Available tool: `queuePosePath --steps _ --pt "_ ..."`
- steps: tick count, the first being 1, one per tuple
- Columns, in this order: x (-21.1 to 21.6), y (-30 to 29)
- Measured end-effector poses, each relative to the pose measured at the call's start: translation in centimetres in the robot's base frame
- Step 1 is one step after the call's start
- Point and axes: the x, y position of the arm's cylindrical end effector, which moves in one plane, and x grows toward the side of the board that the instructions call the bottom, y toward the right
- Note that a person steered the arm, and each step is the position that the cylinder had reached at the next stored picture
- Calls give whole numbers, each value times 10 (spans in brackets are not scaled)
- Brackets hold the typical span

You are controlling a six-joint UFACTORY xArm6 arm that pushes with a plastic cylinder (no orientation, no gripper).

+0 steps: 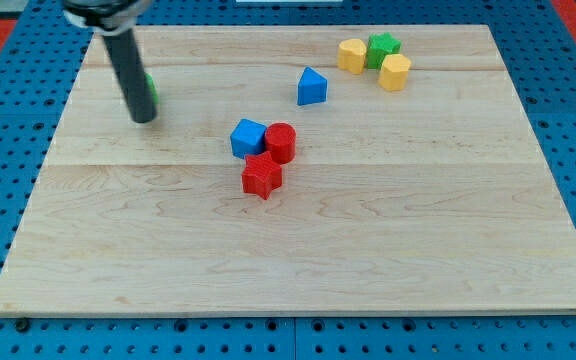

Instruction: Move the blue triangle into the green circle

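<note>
Camera view shows the wooden worktop [298,260] with my tip [144,118] resting near its upper-left corner, just in front of a green block [152,92] that the rod mostly hides; only a sliver of green shows beside the rod, so I take it for the green circle but cannot be sure of its shape. Taking that green block as the landmark, the blue triangle [311,86] stands well to its right, at about the same depth on the board, with bare wood between them. A blue cube [247,137], a red cylinder [281,142] and a red star [261,176] huddle together to the landmark's lower right, below the direct line. Far to the right, beyond the triangle, a green star [383,47] sits between two yellow blocks [352,55] [395,72]. There are no fingers on this rig, only the rod, so no spread or pinch can be told. To do this step well, I judge the tip should swing round to the triangle's far right side, passing above or below it without clipping it, then push straight left along the line to the green block, keeping contact centred on the triangle's flat face so it does not spin off, and staying clear of the blue cube.
</note>
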Motion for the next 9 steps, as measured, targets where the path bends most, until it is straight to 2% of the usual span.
queuePosePath --steps 1,2,3,5,6,7,8,9 --pt "-33 22" --pt "-87 19" --pt "-102 27" --pt "-101 195" --pt "-78 231" --pt "-42 217" --pt "-40 200" --pt "-17 194"
